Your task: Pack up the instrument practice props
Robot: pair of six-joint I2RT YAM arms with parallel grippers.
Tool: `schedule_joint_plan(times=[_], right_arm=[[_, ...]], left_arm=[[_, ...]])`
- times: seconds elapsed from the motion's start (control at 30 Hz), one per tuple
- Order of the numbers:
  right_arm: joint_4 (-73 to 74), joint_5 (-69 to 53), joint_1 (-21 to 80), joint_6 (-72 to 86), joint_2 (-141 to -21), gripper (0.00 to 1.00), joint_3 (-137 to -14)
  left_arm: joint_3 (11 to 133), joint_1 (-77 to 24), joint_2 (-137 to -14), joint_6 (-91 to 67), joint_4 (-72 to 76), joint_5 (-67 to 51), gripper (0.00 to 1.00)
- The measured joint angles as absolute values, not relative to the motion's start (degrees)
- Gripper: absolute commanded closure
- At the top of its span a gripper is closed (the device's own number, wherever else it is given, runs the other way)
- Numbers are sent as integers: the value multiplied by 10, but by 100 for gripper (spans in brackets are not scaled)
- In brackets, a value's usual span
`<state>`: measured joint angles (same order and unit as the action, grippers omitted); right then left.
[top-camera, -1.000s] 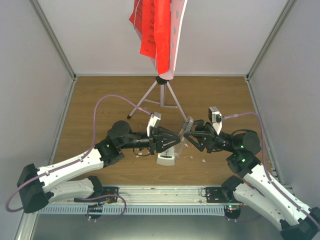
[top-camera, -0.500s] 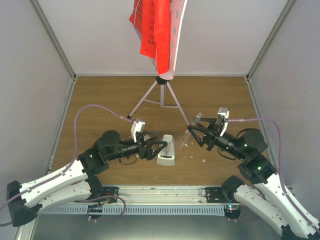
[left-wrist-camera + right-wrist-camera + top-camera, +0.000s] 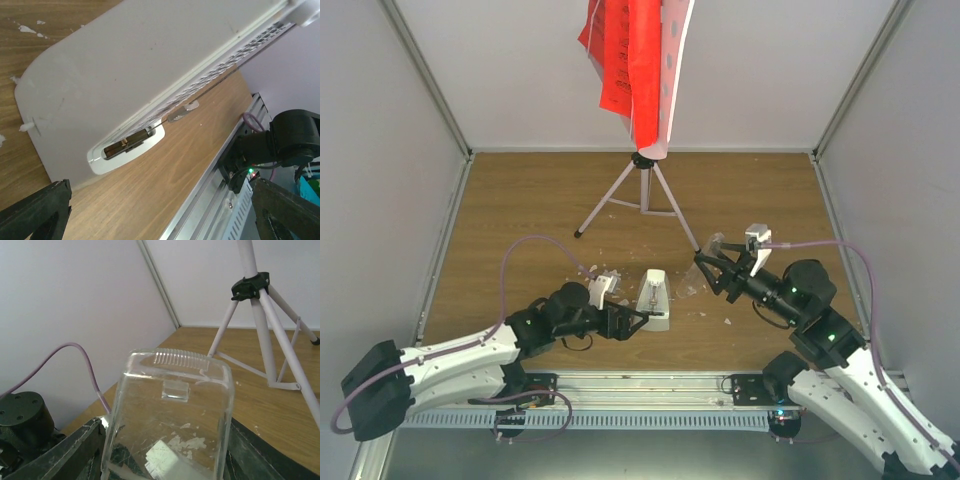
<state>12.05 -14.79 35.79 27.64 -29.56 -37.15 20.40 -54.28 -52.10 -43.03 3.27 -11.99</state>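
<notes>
Metronome point(image 3: 653, 298) rests on the tabletop point(image 3: 520, 200) near the front edge, well apart from the tripod stand point(image 3: 642, 195). The left fingers point(image 3: 35, 212) are spread wide and empty just beside its base. The right fingers point(image 3: 70, 450) grip a clear plastic cover point(image 3: 170, 415). Fitting it looks like the step: square the cover's open end to the metronome's tip, slide along its axis, steady the base.

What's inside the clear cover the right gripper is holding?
Nothing visible: the clear cover looks empty, with only the table, white crumbs, the metronome and part of the left arm showing through it. Its lower end sticks out below the black fingers.
</notes>
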Motion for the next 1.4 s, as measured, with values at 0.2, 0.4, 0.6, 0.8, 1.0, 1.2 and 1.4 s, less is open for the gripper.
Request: schedule_joint_plan(times=[0.2,0.4,0.6,0.8,1.0,1.2,1.4], right_arm=[[122,-134,358,274,-280,40,-369],[129,-125,358,274,-272,40,-367],[130,-123,358,274,-269,40,-363],[130,-122,358,274,-269,40,-363],[130,-119,358,274,-262,39,-363],[130,-114,358,274,-261,39,-353],[131,-101,358,272,-258,39,-324]], left_arm=[[200,-539,-565,-418,82,-128,1],[200,-539,-599,-407,96,-130,1],[200,-539,-628,-402,109,-133,1],[200,-539,-655,-399,128,-143,1],[203,-539,-684,-399,159,-160,1],[212,-542,-717,-398,192,-187,1],[238,-550,-754,-393,215,-207,1]])
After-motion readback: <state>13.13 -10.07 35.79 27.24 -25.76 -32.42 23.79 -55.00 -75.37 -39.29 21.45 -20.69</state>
